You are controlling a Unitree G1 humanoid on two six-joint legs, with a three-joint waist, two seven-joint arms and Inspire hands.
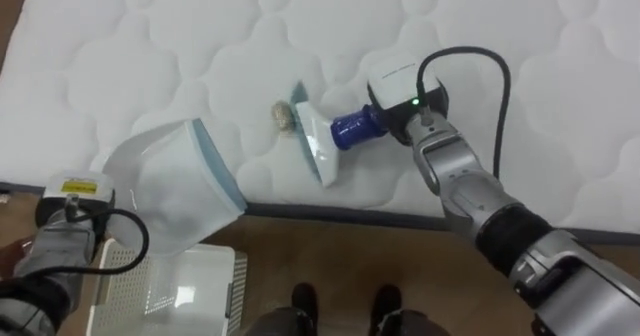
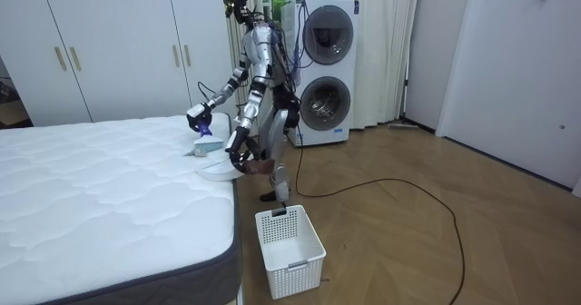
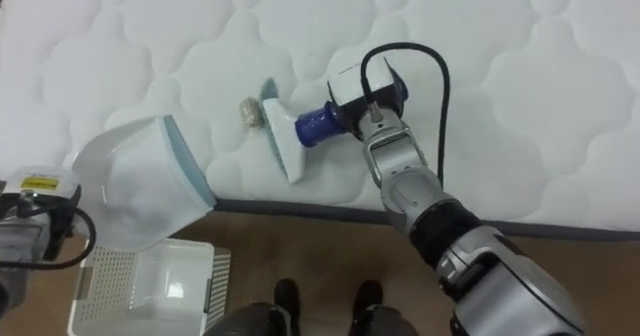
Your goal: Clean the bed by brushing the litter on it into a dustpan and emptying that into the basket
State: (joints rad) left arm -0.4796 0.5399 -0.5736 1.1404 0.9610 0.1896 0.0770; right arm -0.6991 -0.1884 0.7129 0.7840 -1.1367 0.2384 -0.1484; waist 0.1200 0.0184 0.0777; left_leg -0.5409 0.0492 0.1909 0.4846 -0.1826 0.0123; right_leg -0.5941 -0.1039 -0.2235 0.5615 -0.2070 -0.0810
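- Sweeping looks to be the step in hand, going by the left eye view. The right hand is closed round the blue handle of the brush. The brush's white head stands on edge on the bed, just beside a small crumpled scrap (the thing to be cleared).
- Same view: the dustpan hangs at the bed's near edge with its lip turned toward the brush, probably so the scrap can be pushed off the mattress into it. The left hand carries it from the lower left, though I cannot tell how it grips.
- A basket sits on the floor below the dustpan, likely there to take whatever is tipped out.
- Room view: the robot stands at the bed's side, with the brush arm reaching over the mattress. The dustpan is held low at the edge, and the basket is on the floor beside the bed.
- Right eye view: the scrap lies on the dustpan side of the brush head (well placed for one push toward the pan).
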